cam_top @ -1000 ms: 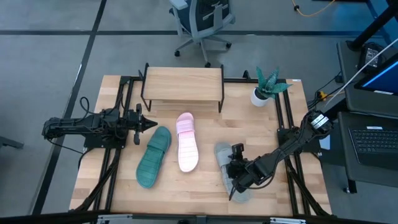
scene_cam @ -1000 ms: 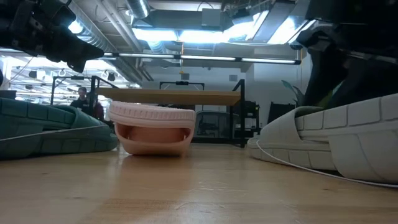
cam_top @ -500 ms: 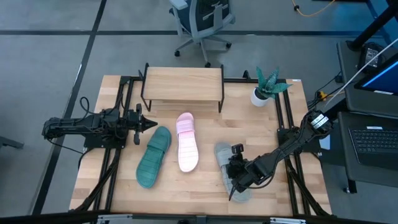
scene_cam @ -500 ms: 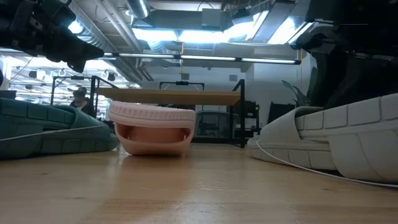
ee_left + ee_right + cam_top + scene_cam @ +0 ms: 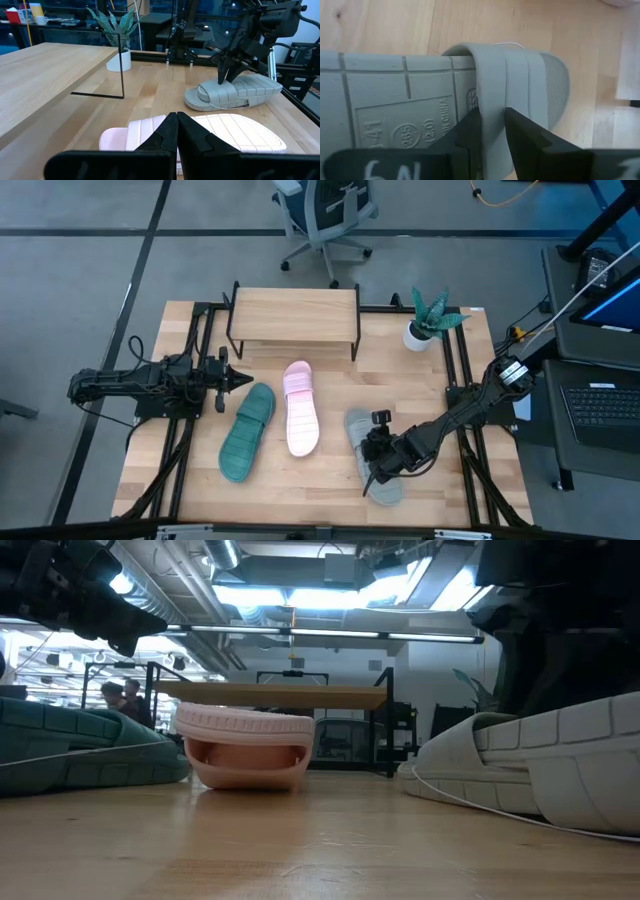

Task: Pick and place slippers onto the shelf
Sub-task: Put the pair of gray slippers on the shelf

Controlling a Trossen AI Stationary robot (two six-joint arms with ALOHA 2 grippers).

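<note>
On the wooden table (image 5: 200,490), the shelf (image 5: 293,313) at the far edge stands bare while the teal slipper (image 5: 247,432) and pink slipper (image 5: 300,408) lie side by side before it. The grey slipper (image 5: 372,452) lies near the right front corner, where the right gripper (image 5: 372,463) is closing around its strap (image 5: 492,95), so the first pick is not yet in hand. Next comes a lift and carry to the shelf; the left gripper (image 5: 236,379) waits shut at the left edge.

Grey slipper (image 5: 420,95): matt moulded rubber, ribbed sole. Shelf (image 5: 293,313) top: pale smooth wood; legs thin black metal.
</note>
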